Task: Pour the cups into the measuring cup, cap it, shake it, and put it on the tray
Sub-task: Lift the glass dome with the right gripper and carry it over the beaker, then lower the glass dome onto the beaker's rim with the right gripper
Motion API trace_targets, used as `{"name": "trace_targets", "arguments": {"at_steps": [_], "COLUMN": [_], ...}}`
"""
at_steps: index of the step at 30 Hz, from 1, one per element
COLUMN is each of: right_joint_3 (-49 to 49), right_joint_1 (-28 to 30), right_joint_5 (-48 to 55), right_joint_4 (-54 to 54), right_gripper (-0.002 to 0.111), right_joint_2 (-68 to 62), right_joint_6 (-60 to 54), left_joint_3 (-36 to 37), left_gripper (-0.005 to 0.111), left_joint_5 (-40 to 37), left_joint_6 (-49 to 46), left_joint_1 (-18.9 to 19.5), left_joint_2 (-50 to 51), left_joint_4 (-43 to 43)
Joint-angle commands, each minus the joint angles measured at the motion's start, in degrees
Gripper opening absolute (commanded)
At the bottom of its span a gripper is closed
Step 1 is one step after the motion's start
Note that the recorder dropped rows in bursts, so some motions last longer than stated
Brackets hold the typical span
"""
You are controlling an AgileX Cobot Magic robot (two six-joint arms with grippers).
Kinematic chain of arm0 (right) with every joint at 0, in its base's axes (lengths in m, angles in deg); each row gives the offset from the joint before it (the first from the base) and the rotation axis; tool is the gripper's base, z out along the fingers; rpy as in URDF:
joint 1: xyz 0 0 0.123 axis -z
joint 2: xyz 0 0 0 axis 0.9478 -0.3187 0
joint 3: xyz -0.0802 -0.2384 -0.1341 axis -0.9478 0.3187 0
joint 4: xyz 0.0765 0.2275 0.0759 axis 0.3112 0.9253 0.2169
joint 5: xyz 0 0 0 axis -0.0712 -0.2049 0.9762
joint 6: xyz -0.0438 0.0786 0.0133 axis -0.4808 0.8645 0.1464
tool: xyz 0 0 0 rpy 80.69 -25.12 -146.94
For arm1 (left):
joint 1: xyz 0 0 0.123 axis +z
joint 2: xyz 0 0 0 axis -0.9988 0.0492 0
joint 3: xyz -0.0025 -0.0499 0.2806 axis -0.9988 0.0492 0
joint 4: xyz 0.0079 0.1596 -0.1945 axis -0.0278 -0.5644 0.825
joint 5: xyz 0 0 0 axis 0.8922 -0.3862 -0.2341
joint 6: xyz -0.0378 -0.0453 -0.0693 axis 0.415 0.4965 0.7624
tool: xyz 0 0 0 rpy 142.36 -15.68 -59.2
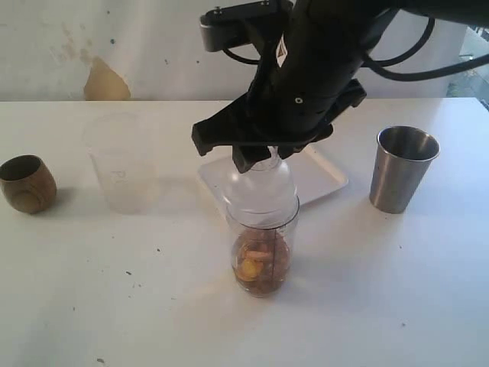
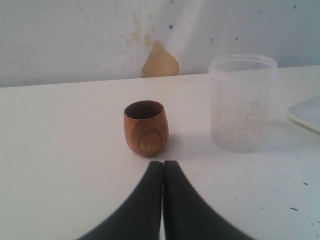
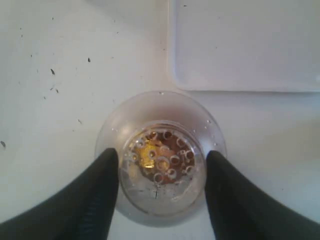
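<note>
Capping is looking like the step in hand. The right hand [image 3: 161, 162] is gripping the domed lid [image 1: 260, 187] by its narrow crown, one finger pressing on each side. The lid is sitting over the mouth of the measuring cup [image 1: 261, 256]. That cup is standing upright mid-worktop [image 1: 114, 298], just in front of the tray [image 1: 325, 182], with brown and yellow bits lying in its bottom.

To do this well, I judge the hand should be pushing straight down along the cup's axis. The dome needs to be kept level so the rim is seating evenly all round. A tilted press is likely to be tipping the tall, light cup or leaving one side unsealed, which would be spilling during the shake. The left hand [image 2: 163, 172] is closed on nothing, hovering well up in front of the wooden cup [image 2: 145, 127], and is not bracing the measuring cup.

The right arm is hiding the tray's far edge in the exterior view. Whether the lid's rim is fully home is not showing from any angle. The graduation marks are barely reading through the clear wall. The tumbler [image 1: 403, 168] is standing off to the right and its inside is not visible. The frosted cup [image 1: 122, 164] is fading against the white worktop.
</note>
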Motion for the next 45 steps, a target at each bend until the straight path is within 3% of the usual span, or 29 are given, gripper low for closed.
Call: {"name": "trace_targets", "arguments": {"at_steps": [1,12,45], "right_joint_3": [0.3,4.2,4.1], "right_joint_1": [0.4,0.4,0.4], "right_joint_5": [0.4,-3.4,-1.5], "right_joint_4": [-0.7,-0.8,-0.9], "right_gripper": [0.0,0.0,0.0], "right_joint_2": [0.1,0.1,2.2], "right_joint_6": [-0.5,-0.5,-0.5], "left_joint_3": [0.2,0.2,0.2], "left_gripper": [0.0,0.0,0.0], "left_joint_5": [0.6,0.6,0.6], "left_joint_6": [-0.1,-0.1,-0.1], "left_joint_1": [-0.1,-0.1,-0.1], "left_joint_2": [-0.3,-0.3,-0.3], "left_joint_4": [-0.2,-0.2,-0.2]}}
